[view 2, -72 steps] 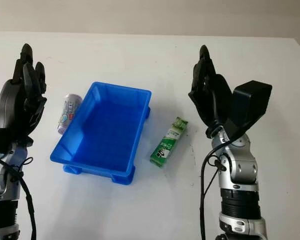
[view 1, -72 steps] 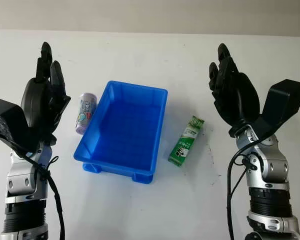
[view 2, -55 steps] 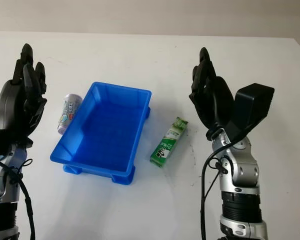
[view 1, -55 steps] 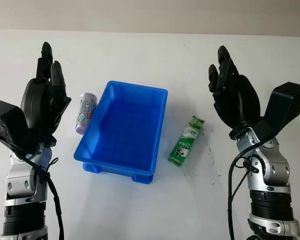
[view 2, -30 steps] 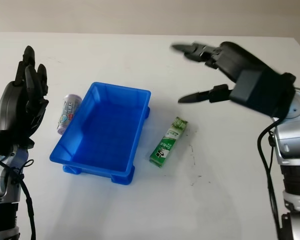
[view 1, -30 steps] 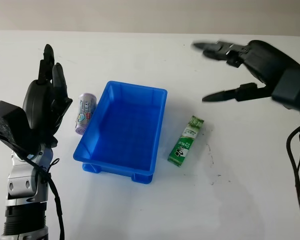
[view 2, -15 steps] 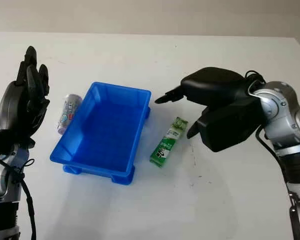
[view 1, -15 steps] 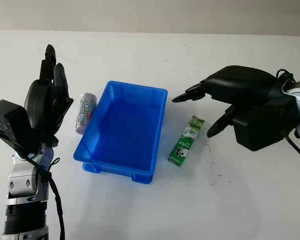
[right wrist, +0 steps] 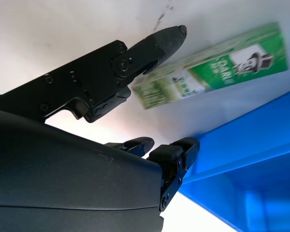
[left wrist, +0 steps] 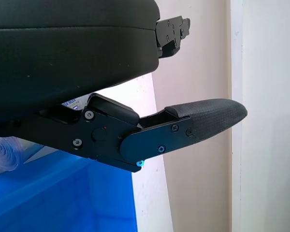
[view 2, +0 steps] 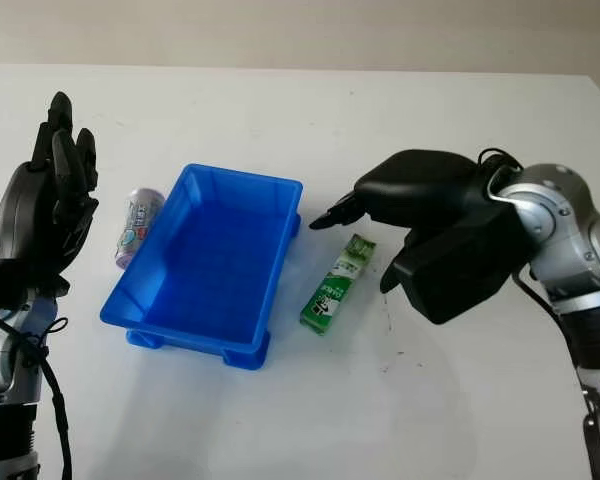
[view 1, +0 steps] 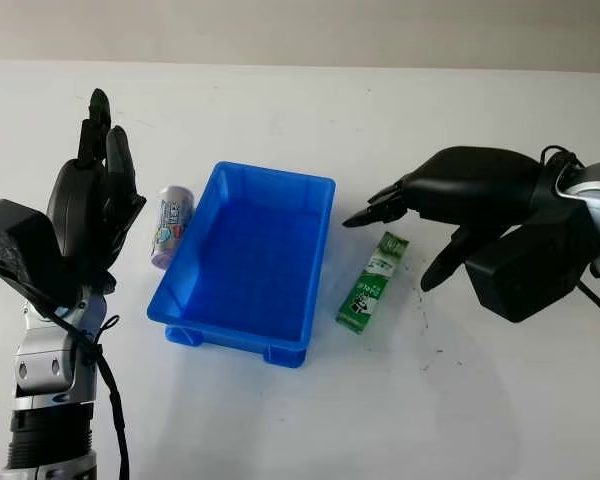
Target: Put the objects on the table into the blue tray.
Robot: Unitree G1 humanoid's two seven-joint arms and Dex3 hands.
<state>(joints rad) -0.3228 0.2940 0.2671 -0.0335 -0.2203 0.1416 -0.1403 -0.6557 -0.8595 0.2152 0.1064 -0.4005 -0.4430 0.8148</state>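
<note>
The blue tray point(view 1: 250, 268) sits mid-table. Right of it the right hand point(view 1: 450, 215) hovers released, holding nothing, above the green box point(view 1: 372, 282). Left of the tray, the left hand point(view 1: 90, 200) is raised, released, beside the can point(view 1: 170, 226).

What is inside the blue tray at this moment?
Nothing can be seen inside the blue tray: its floor is bare. The green box and the can lie outside on the table. No part of the interior is covered.

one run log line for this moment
right hand: open, above green box | left hand: open, raised beside can | blue tray: empty
</note>
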